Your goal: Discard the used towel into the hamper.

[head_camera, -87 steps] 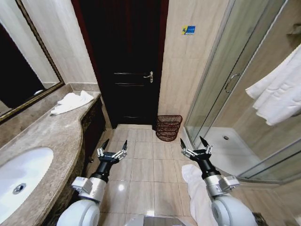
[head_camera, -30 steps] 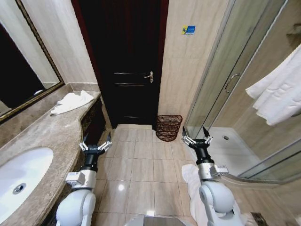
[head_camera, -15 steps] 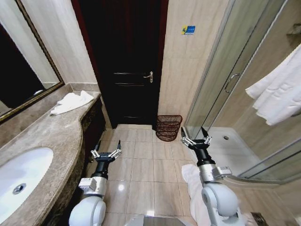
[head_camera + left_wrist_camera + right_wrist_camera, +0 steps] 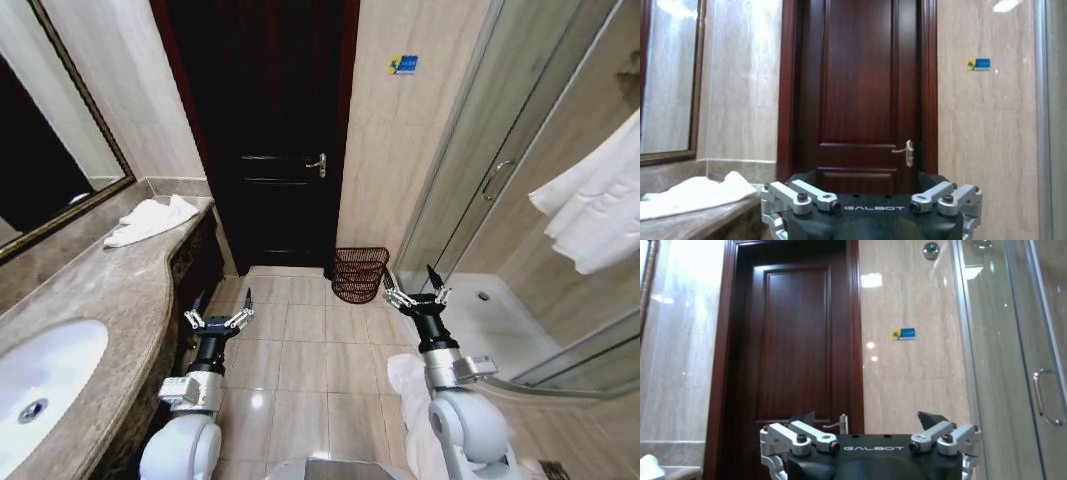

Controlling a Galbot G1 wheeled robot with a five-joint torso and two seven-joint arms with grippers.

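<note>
Facing the dark door (image 4: 290, 130), you have both arms raised over the tiled floor (image 4: 300, 360). Your left gripper (image 4: 218, 318) hangs beside the vanity counter (image 4: 100, 290), fingers spread wide and empty. Your right gripper (image 4: 412, 292) is likewise wide and empty. Beyond it, the hamper (image 4: 360, 273) stands against the wall between door and shower enclosure (image 4: 500, 180). A white towel (image 4: 150, 218) lies on the counter's far end.

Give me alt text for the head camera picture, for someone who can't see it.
Two open, empty robot grippers, left and right, reach over a tiled bathroom floor toward a dark wire hamper beside a dark door. A white towel lies on the counter, left; another lies on the floor under the right arm.
</note>
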